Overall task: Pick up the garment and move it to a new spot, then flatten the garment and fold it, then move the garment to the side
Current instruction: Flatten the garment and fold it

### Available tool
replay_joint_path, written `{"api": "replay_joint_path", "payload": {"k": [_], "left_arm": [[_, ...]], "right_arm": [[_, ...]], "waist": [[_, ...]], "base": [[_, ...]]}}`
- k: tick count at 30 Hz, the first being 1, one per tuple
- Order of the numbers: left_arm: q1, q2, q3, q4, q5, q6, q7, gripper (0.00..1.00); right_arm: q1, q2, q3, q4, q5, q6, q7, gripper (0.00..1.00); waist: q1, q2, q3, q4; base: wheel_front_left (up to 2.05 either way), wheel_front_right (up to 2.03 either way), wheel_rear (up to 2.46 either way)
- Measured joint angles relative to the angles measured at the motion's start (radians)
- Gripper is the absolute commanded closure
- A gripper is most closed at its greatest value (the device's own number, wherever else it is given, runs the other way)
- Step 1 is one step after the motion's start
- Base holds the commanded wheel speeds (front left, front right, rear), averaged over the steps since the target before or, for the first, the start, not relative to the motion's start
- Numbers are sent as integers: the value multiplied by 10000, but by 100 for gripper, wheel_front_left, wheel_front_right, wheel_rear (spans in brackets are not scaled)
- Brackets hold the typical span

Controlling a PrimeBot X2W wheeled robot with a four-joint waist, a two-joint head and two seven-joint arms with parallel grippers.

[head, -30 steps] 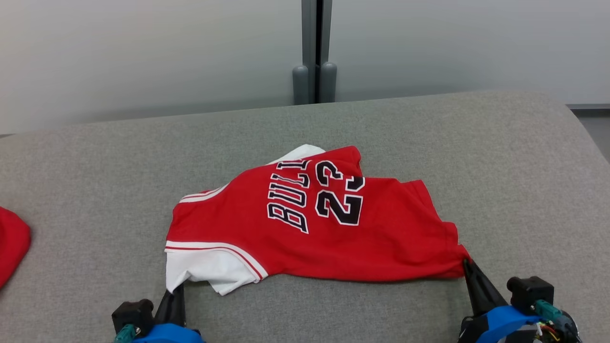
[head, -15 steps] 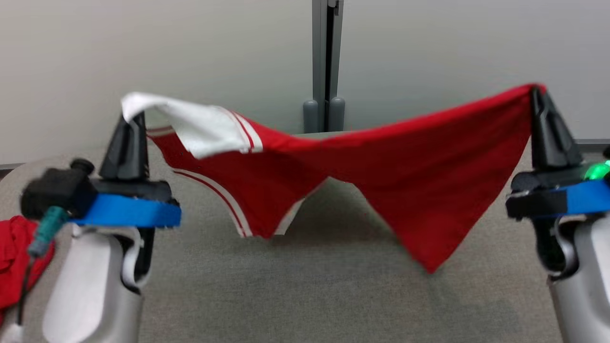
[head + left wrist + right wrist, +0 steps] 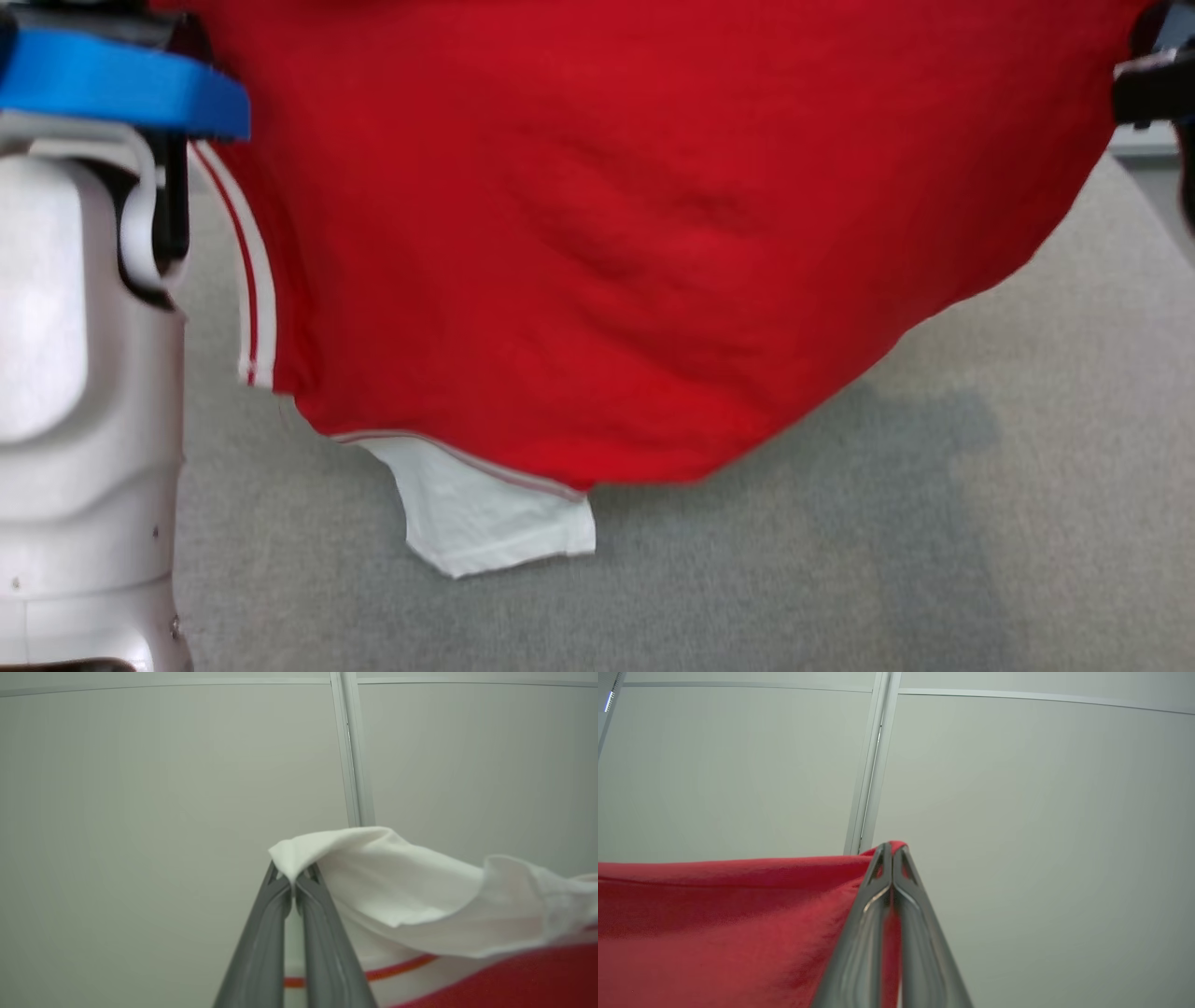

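Red white-trimmed jersey garment (image 3: 653, 233) hangs spread above grey padded surface (image 3: 934, 560), left hand (image 3: 293, 882) clenched on white corner, right hand (image 3: 892, 851) clenched on red corner, presumably to carry it uncrumpled.

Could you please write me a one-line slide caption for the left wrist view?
Left gripper shut on a white corner of the red jersey, held up before a pale wall.

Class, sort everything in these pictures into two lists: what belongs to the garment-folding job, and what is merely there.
Belongs to the job:
jersey, hanging between the grippers
left gripper, shut on its white corner
right gripper, shut on a red corner
grey surface below it

Merely there:
wall
seam between its panels
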Motion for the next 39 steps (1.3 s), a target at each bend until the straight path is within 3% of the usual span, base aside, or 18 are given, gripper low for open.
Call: {"api": "replay_joint_path", "payload": {"k": [4, 8, 12, 15, 19, 28, 34, 39], "left_arm": [[-1222, -127, -75, 940, 326, 453, -322, 100], [-2491, -205, -127, 1547, 715, 899, -752, 100], [-3456, -253, -13, 1875, 713, 1037, -918, 100], [-3215, -489, -12, 2002, 648, 1045, -940, 100], [-1716, -792, -56, 2431, 433, 828, -949, 100], [3079, -1615, 535, 2644, -468, 497, -949, 100], [5414, -1743, 481, 3003, -794, 217, -949, 100], [6815, -1743, 104, 3229, -1896, 144, -949, 100]], "right_arm": [[-1454, -107, 94, 742, -274, 0, 2, 100], [-2834, -107, -593, 1177, -759, 0, 2, 100], [-3342, -90, -1022, 1170, -1112, 2, 2, 100], [-3161, -82, -1080, 1369, -1129, 2, 2, 100], [-1827, 23, -986, 1544, -828, 0, 2, 100], [2840, 692, -249, 1726, 198, 0, 4, 100], [5305, 1114, -476, 1990, 681, 2, 15, 100], [6688, 1446, -650, 2311, 686, 2, 17, 100]], "waist": [[2, 1, 1028, -60], [4, 3, 1884, 86], [1, 3, 2412, 363], [0, 3, 2564, 580], [-1, 3, 2447, 721], [-3, 1, 1762, 748], [-4, 0, 996, 728], [-6, -3, 148, 727]], "base": [[0, 0, 0], [0, 0, 0], [0, 0, 0], [0, 0, 0], [0, 0, 0], [0, 0, 0], [0, 0, 0], [0, 0, 0]]}}
